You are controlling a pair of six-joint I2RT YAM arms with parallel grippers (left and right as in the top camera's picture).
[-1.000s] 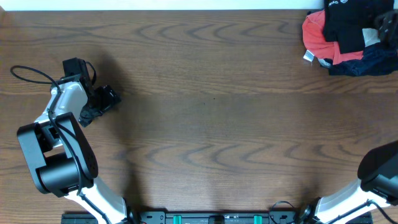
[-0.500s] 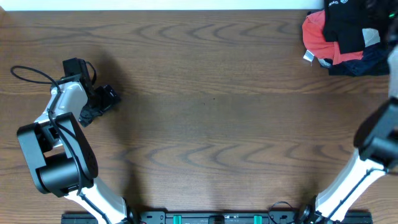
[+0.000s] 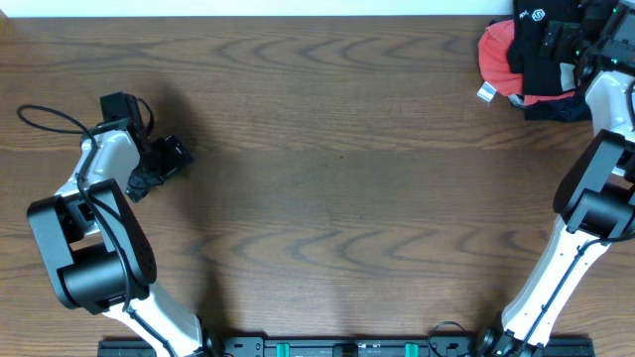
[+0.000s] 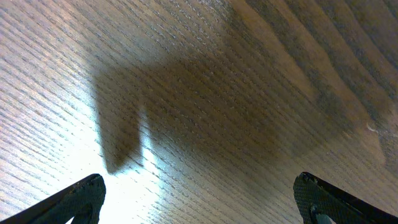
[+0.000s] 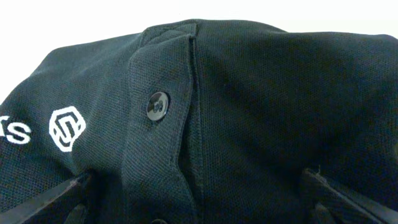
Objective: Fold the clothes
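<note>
The black top (image 3: 541, 45) lies on a heap of clothes at the table's far right corner, its white round logo (image 3: 539, 15) facing up. My right gripper (image 3: 583, 42) is down on this heap. In the right wrist view the black top (image 5: 261, 112) fills the frame, showing a button placket and the white logo (image 5: 64, 130). The right gripper (image 5: 199, 199) has its fingers wide apart with the black fabric lying loose beneath them. My left gripper (image 3: 157, 167) is open and empty over bare wood at the left; its fingertips (image 4: 199, 199) stand far apart.
A red-orange shirt (image 3: 496, 55) lies under the black top, with a dark navy garment (image 3: 554, 107) at the heap's near side. The heap reaches the table's back edge. A black cable (image 3: 45, 119) loops beside the left arm. The brown wooden table (image 3: 337, 178) spans the view.
My right arm has swung up from the lower right onto the heap. The black top has shifted slightly and its logo now shows more fully. The left arm has not moved.
</note>
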